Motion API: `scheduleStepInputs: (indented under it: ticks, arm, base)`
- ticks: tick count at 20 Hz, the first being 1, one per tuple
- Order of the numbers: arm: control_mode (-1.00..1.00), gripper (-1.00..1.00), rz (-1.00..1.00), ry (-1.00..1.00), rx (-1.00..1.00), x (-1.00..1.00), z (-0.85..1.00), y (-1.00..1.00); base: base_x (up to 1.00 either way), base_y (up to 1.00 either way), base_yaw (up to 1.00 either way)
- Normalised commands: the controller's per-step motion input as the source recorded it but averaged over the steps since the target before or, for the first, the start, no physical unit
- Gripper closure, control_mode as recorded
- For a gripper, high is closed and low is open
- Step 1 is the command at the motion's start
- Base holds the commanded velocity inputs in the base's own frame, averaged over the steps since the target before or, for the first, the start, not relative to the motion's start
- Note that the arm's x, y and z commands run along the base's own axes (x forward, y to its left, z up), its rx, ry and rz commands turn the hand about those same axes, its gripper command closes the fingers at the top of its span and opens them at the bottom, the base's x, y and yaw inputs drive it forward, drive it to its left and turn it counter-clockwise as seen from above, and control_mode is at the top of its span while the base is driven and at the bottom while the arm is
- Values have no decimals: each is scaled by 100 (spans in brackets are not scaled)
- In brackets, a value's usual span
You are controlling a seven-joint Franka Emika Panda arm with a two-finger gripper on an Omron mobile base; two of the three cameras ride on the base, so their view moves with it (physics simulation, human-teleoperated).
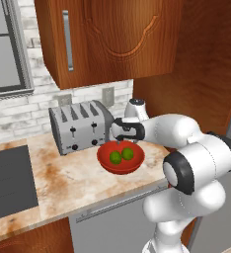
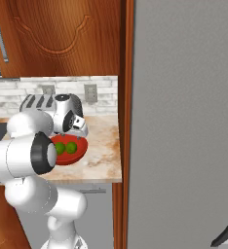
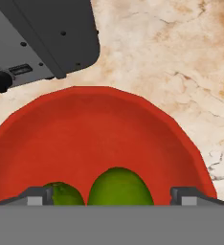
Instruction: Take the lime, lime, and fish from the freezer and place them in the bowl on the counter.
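The red bowl [image 1: 105,163] sits on the counter [image 1: 73,184] in front of the toaster. Two limes [image 1: 116,157] [image 1: 128,154] lie side by side in it. My gripper [image 1: 122,142] hangs just above the bowl, pointing down, open. In the hand view the fingertips [image 3: 37,196] stand wide apart over the bowl [image 3: 85,134]; one lime [image 3: 117,187] lies below the gap and the other lime [image 3: 63,194] lies beside it, near one tip. From the right base view the bowl [image 2: 81,151] holds both limes [image 2: 60,148] [image 2: 71,147]. The grey freezer [image 2: 184,121] stands to the right. The fish is out of view.
A silver toaster [image 1: 80,126] stands right behind the bowl, close to the hand. A dark cooktop [image 1: 9,178] lies to the left. Brown wooden cabinets [image 1: 107,34] hang overhead, and a tall wooden panel [image 2: 127,97] separates counter and freezer.
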Motion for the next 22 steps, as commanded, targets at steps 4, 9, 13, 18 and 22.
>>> scheduleStepInputs:
  ticks: [4,9,13,18,22]
  arm:
    - [-100,-100,-1,-9,0,-53,86,0]
    - [-100,-100,-4,-18,0,-100,71,0]
    - [-100,-100,-3,-31,0,-100,41,-5]
    - [100,-100,-3,-40,0,-80,32,-4]
    - [100,-100,0,0,0,0,0,0]
  base:
    - [0,0,0]
    - [0,0,0]
    - [0,0,0]
    - [-20,-4,-1]
    - [-100,-24,-6]
